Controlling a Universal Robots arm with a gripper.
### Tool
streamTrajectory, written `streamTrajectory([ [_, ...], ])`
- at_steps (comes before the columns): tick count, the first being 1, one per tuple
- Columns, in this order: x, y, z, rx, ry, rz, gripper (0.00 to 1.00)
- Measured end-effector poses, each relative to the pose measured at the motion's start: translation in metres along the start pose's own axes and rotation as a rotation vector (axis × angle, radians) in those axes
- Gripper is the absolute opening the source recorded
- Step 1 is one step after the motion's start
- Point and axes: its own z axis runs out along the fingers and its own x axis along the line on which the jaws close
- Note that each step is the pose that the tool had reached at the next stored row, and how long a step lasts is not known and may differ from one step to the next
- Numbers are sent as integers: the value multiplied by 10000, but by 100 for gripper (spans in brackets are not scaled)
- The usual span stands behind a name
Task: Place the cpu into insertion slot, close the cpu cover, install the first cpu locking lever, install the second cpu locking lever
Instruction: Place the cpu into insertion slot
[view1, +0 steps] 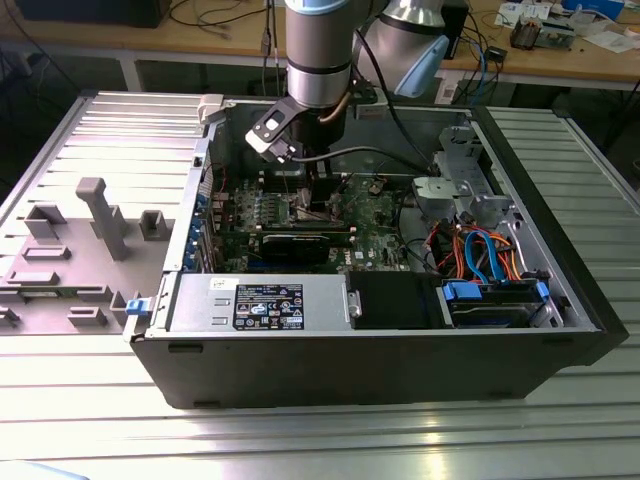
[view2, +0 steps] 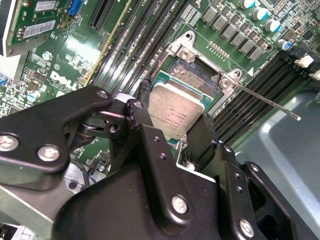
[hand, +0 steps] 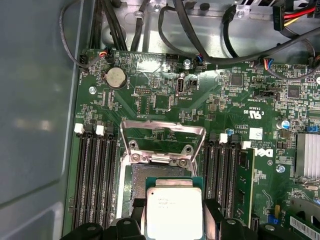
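Observation:
My gripper (view2: 176, 120) is shut on the cpu (view2: 172, 107), a flat silver-grey square chip pinched by its edges between the two black fingers (view2: 206, 137). The cpu hangs just over the insertion slot (view2: 196, 76), tilted and overlapping its near side. In the first wrist view the cpu (hand: 174, 207) partly hides the insertion slot (hand: 142, 175), and the cpu cover (hand: 162, 125) stands flipped open beyond it. A thin locking lever (view2: 265, 102) sticks out beside the socket. In the exterior view the gripper (view1: 318, 195) reaches down into the open computer case (view1: 400, 370).
Black memory slots (hand: 95, 180) run along both sides of the socket. A long black card (view1: 300, 243), a power supply (view1: 260, 300) and a drive bay with orange and blue cables (view1: 480, 260) fill the case. A grey fixture plate (view1: 90, 230) lies at the exterior view's left.

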Motion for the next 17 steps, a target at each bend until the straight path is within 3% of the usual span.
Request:
streamTrajectory([
  [5, 34, -4, 22, 7, -77, -3, 55],
  [9, 70, 0, 38, 6, -76, -3, 55],
  [17, 73, -2, 59, 8, -78, -2, 55],
])
